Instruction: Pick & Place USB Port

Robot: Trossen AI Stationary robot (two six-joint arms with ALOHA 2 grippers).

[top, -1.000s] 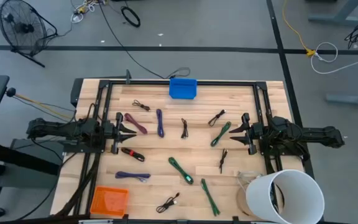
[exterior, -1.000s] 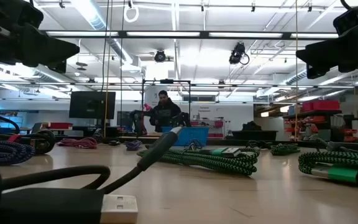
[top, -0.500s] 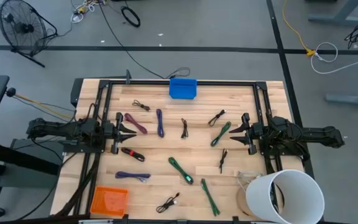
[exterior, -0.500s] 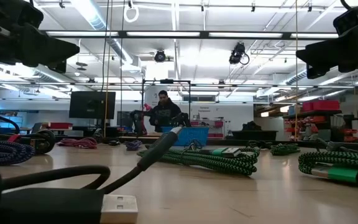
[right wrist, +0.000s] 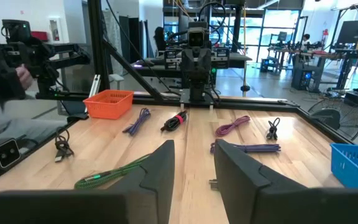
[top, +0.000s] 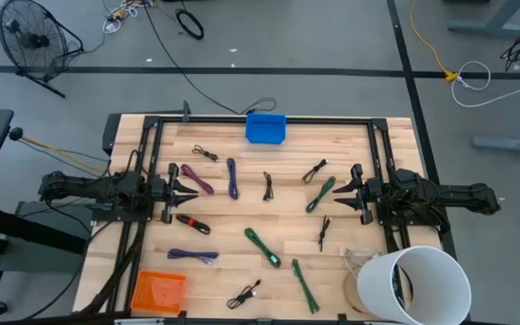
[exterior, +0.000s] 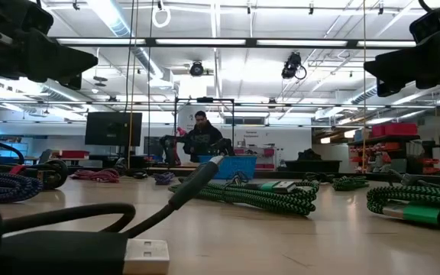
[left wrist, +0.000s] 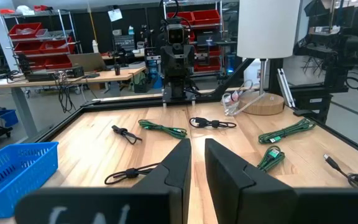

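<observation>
Several USB cables lie loose on the wooden table: a magenta one, a blue-purple one, a red and black one, green ones and black ones. In the low view a black USB plug lies close to the camera. My left gripper stands at the table's left side, level, with a narrow gap between its fingers and nothing in it. My right gripper stands at the right side, level and open, with nothing between its fingers. The two face each other.
A blue basket sits at the far edge's middle and an orange basket at the near left corner. A white cylinder stands at the near right. Black frame rails border the table. A person is in the room beyond.
</observation>
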